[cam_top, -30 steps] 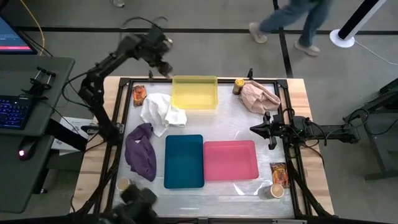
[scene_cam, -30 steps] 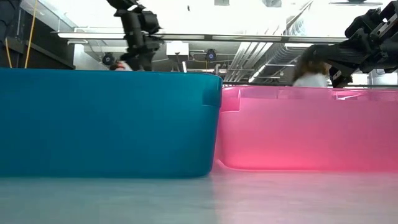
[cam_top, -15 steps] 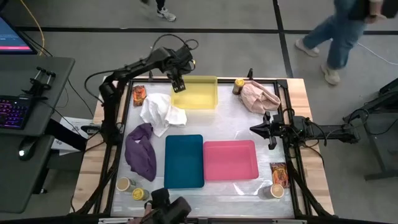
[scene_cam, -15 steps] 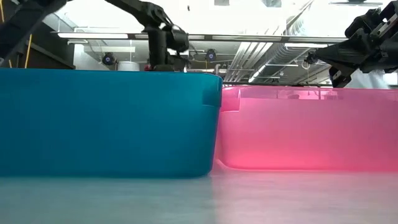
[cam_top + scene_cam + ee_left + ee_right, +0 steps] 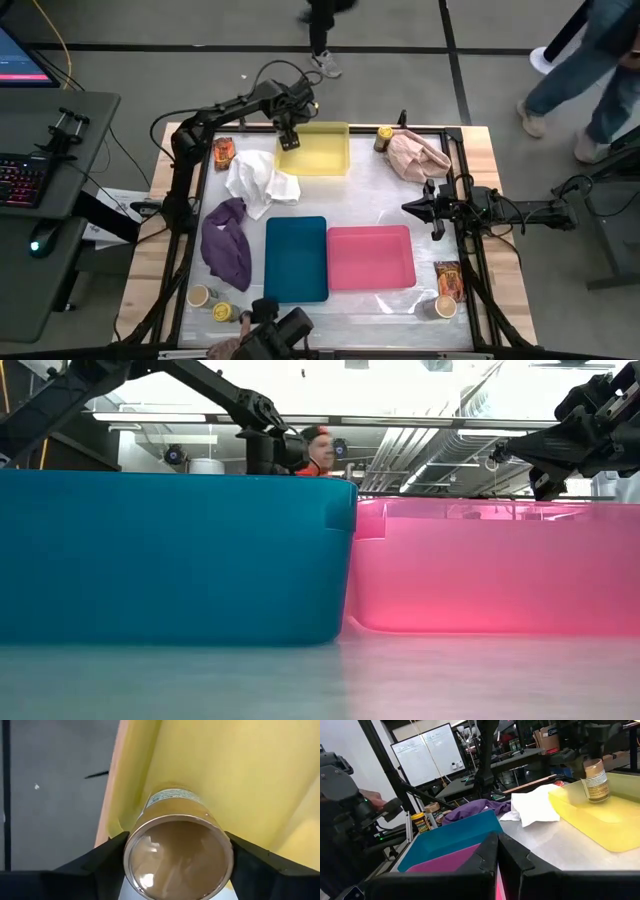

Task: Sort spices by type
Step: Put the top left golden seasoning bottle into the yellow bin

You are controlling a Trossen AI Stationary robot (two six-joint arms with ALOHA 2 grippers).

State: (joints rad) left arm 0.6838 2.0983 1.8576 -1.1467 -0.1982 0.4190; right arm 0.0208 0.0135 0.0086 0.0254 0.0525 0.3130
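Tan lid up, a jar (image 5: 178,856) sits between the fingers of the left gripper (image 5: 289,137) at the far-left corner of the yellow tray (image 5: 322,158); the fingers flank its sides, though whether they press it or stand just clear cannot be told. The right wrist view shows that jar upright inside the tray. Beside the tray lies a white cloth (image 5: 258,180), a packet (image 5: 224,152) left of it. Another jar (image 5: 384,137) stands by the pink cloth (image 5: 417,156). Near the front edge, a tan-lid jar (image 5: 198,297) and a yellow-lid jar (image 5: 221,312) sit left, a packet (image 5: 449,279) and jar (image 5: 443,307) right. Just beyond the pink tray's (image 5: 370,258) far-right corner hangs the right gripper (image 5: 410,208), fingers pressed together.
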